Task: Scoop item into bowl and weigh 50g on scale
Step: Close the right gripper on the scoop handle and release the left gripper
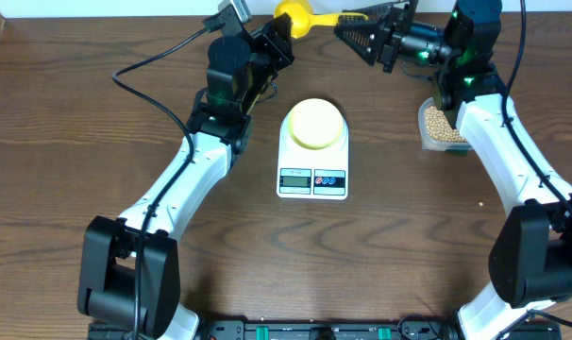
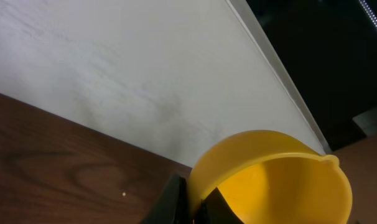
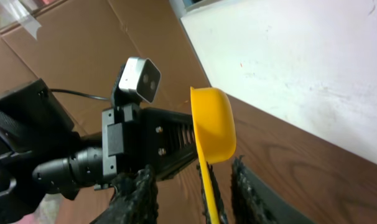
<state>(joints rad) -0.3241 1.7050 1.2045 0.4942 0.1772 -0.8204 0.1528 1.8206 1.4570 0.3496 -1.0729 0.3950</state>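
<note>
The pale yellow-green bowl (image 1: 314, 123) sits on the white scale (image 1: 312, 179) at the table's middle and looks empty. The tan beans (image 1: 440, 125) fill a clear tub at the right. The yellow scoop (image 1: 295, 17) is held up at the far edge, its handle pointing right. My left gripper (image 1: 284, 30) is shut on the scoop cup's rim, as the left wrist view shows: fingers (image 2: 198, 199) pinch the cup wall (image 2: 282, 180). My right gripper (image 1: 350, 30) is open, and in the right wrist view its fingers (image 3: 193, 168) stand either side of the scoop handle (image 3: 206, 174).
The clear tub (image 1: 428, 142) stands partly under my right arm. A white wall (image 2: 145, 74) runs along the table's far edge behind the scoop. The left wrist camera (image 3: 139, 78) and arm fill the space just behind the scoop in the right wrist view.
</note>
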